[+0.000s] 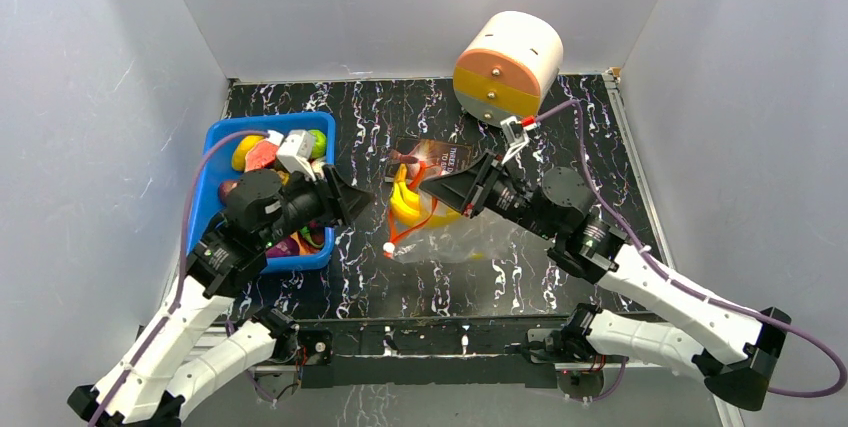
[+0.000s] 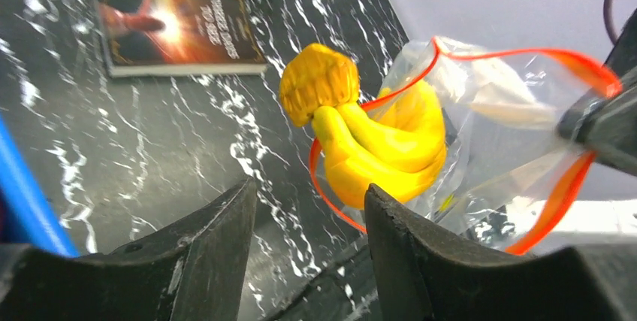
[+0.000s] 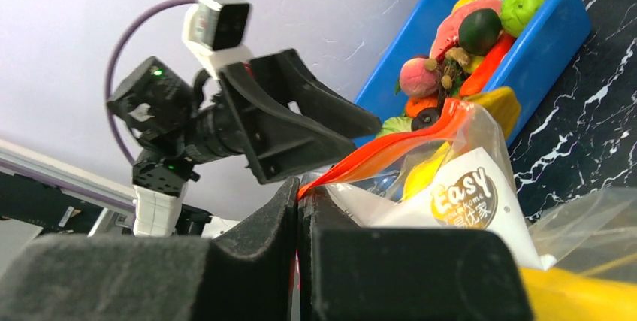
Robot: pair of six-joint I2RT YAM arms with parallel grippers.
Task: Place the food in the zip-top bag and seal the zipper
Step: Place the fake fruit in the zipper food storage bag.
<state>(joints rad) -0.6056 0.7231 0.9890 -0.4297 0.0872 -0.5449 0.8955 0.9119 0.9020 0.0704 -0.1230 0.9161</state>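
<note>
The zip-top bag [image 1: 455, 239] lies mid-table, its mouth held up and agape. My right gripper [image 3: 299, 186] is shut on the red-orange zipper [image 3: 390, 152] at the mouth's rim. A yellow banana bunch [image 2: 379, 148] lies half inside the mouth, its stem end [image 2: 319, 84] sticking out. My left gripper [image 2: 309, 186] hovers just left of the banana, open, with nothing between its fingers. From above, the left gripper [image 1: 350, 197] is between the bin and the banana [image 1: 405, 204], and the right gripper [image 1: 432, 187] is at the bag's far edge. More food [image 3: 466, 43] fills the blue bin.
The blue bin [image 1: 212, 162] stands at the left, under my left arm. A dark book [image 1: 432, 155] lies flat behind the bag. A round cream, orange and yellow drum [image 1: 508, 67] stands at the back right. White walls close three sides.
</note>
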